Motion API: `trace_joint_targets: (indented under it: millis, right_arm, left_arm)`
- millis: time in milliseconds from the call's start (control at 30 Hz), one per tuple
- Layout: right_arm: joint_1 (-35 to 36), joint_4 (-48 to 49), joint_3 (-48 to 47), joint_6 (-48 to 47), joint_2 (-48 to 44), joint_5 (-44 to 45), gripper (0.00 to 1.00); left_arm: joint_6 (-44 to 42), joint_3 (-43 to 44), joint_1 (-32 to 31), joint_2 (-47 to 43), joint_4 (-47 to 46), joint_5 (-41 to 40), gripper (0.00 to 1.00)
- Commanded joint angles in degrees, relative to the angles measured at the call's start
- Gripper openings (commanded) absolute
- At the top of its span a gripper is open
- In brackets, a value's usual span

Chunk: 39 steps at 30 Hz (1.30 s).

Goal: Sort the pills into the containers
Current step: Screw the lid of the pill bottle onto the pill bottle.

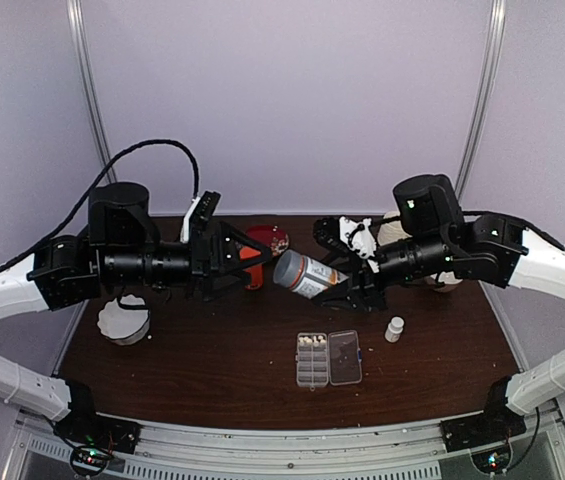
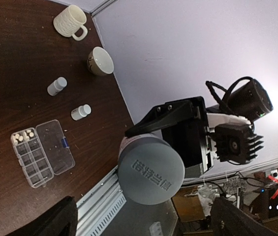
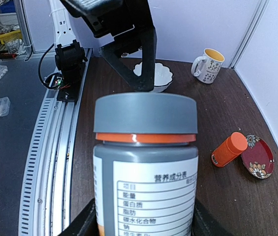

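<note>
Top external view: a dark brown table [image 1: 212,395] fills the lower half, and the two arms reach in from 9 and 3 o'clock to meet above its middle. The right gripper [image 1: 347,270] is clamped on a grey-capped supplement jar [image 1: 305,273]. The right wrist view shows one finger on each side of the printed label. The jar hangs in the air, lying nearly level. Its long axis runs roughly from 3 to 9 o'clock, with the cap end toward 9 to 10 o'clock, facing the left gripper [image 1: 254,258]. That claw is spread wide and holds nothing. It is close to the cap but not around it, and the left wrist view looks straight onto the cap's flat grey face.

At 6 o'clock from the jar, the clear organiser box [image 1: 311,376] lies on the table with its long axis from 12 to 6 o'clock. Its hinged lid [image 1: 345,357] is swung flat open toward 3 o'clock.

An orange bottle [image 3: 229,149] sits just beside a red plate [image 3: 258,158] at the far side of the table.

One small white bottle [image 1: 394,328] stands at about 3 o'clock from the box. The left wrist view shows a second [image 2: 57,86] farther off.

The pills [image 1: 312,341], whitish pellets, lie in the two compartments [image 2: 34,164] at the box's 12 o'clock end.
</note>
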State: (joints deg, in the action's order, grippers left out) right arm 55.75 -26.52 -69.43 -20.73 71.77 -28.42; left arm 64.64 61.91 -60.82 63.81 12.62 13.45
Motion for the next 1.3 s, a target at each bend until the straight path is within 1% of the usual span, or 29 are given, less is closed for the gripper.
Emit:
trace_joint_targets:
  millis: [0, 167, 233, 400, 633, 900, 967, 1067, 1233, 1267]
  right_arm:
    - [1.08, 0.21, -3.13, -2.82, 0.16, 2.31, 0.0]
    - [2.02, -0.99, -4.76, -3.89, 1.44, 3.17, 0.0]
    - [2.3, -0.89, -4.94, -4.18, 1.53, 3.34, 0.0]
    - [2.91, -2.01, -6.02, -5.29, 2.32, 3.79, 0.0]
    - [3.82, -4.93, -7.87, -7.0, 4.46, 5.99, 0.0]
    - [4.17, -6.54, -8.82, -8.24, 5.45, 7.82, 0.0]
    - [4.24, -7.15, -9.22, -8.59, 5.88, 7.92, 0.0]
    - [4.35, -7.81, -9.79, -8.97, 6.46, 8.11, 0.0]
    - [4.37, -7.88, -9.85, -9.06, 6.79, 8.11, 0.0]
    - [4.37, -7.88, -9.85, -9.13, 6.87, 7.98, 0.0]
  left_arm:
    - [14.19, 0.3, -0.11, 0.26, -1.15, -1.71, 0.97]
    - [19.2, -1.11, -0.15, 1.68, -8.33, 0.91, 0.97]
    - [20.68, -1.12, -0.21, 2.68, -9.67, 2.0, 0.96]
    - [21.92, -0.75, -0.34, 3.52, -9.41, 2.06, 0.93]
    - [21.68, -0.83, -0.39, 3.83, -9.14, 2.15, 0.82]
    - [21.08, -0.09, -0.38, 4.04, -6.29, 2.29, 0.8]
    - [20.82, 0.13, -0.35, 4.34, -5.82, 2.6, 0.77]
    - [20.6, 0.05, -0.29, 4.49, -5.66, 2.71, 0.68]
    - [20.06, 0.49, -0.41, 4.83, -4.75, 2.99, 0.66]
    - [19.7, 0.76, -0.37, 4.95, -4.44, 3.06, 0.6]
